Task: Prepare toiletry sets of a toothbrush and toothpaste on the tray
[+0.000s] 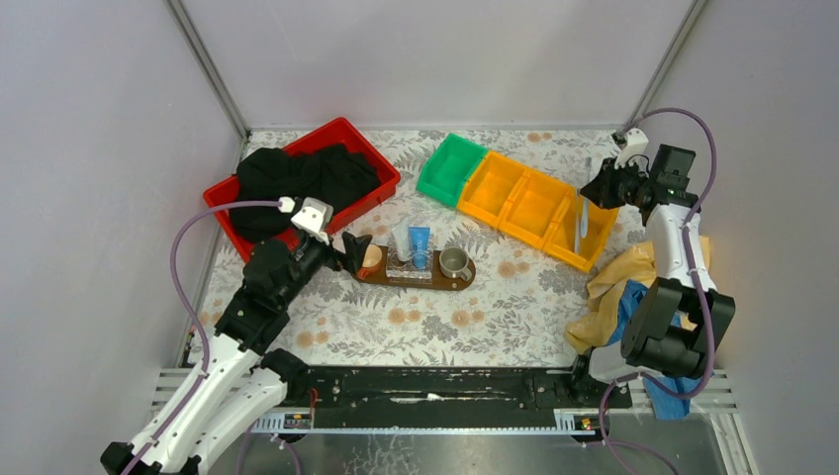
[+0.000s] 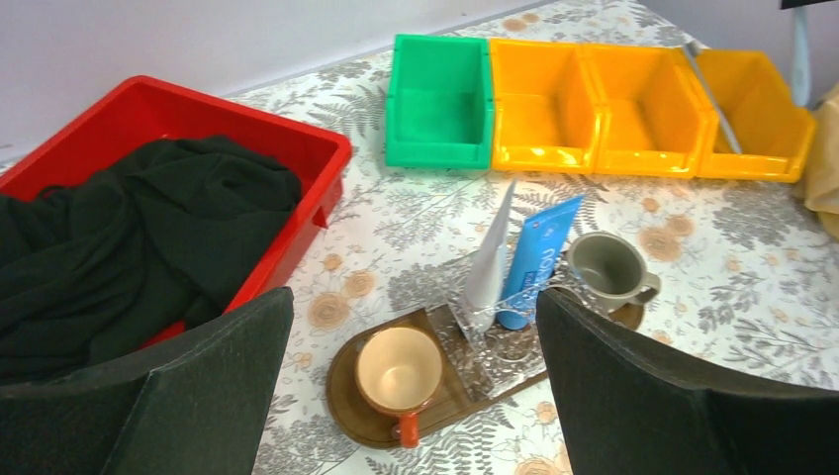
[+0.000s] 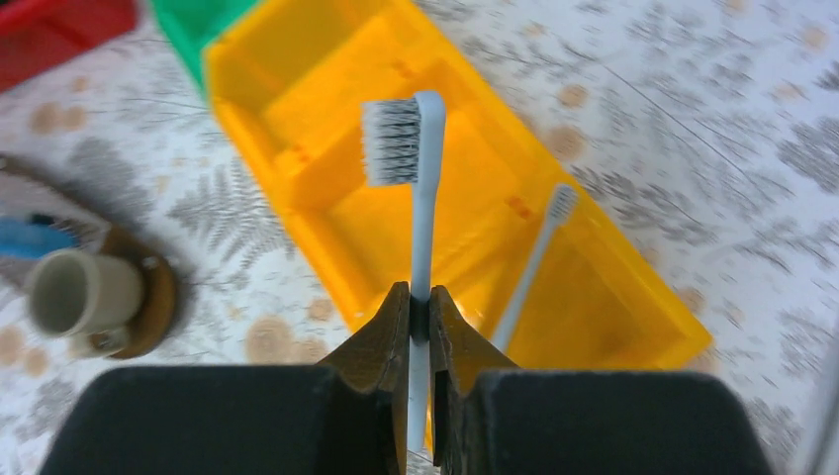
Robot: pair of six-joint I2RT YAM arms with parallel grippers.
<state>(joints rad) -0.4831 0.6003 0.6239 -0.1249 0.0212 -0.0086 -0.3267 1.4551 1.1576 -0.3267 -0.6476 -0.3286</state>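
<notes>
The right tool (image 3: pixel 420 297) pinches the toothbrush (image 3: pixel 424 198), bristles past its tips (left tool (image 1: pixel 354 253) gaping).

I count a toothbrush (image 3: pixel 425 198) and a second toothbrush (image 3: pixel 534 267), two toothpaste tubes (image 2: pixel 534 259), two cups (image 2: pixel 399 368), three yellow bins (image 2: pixel 539 109), one green bin (image 2: pixel 438 99), one red crate (image 2: pixel 326 158), one tray (image 2: pixel 346 396).

toothpaste (image 1: pixel 419 243) on tray (image 1: pixel 427 282), bins (image 1: pixel 519 193) behind

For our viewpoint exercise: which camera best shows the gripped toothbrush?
Right wrist: the toothbrush is close, bristles clear, pinched by the right gripper. Top external gives a thin pale line; left wrist, an edge sliver.
</notes>
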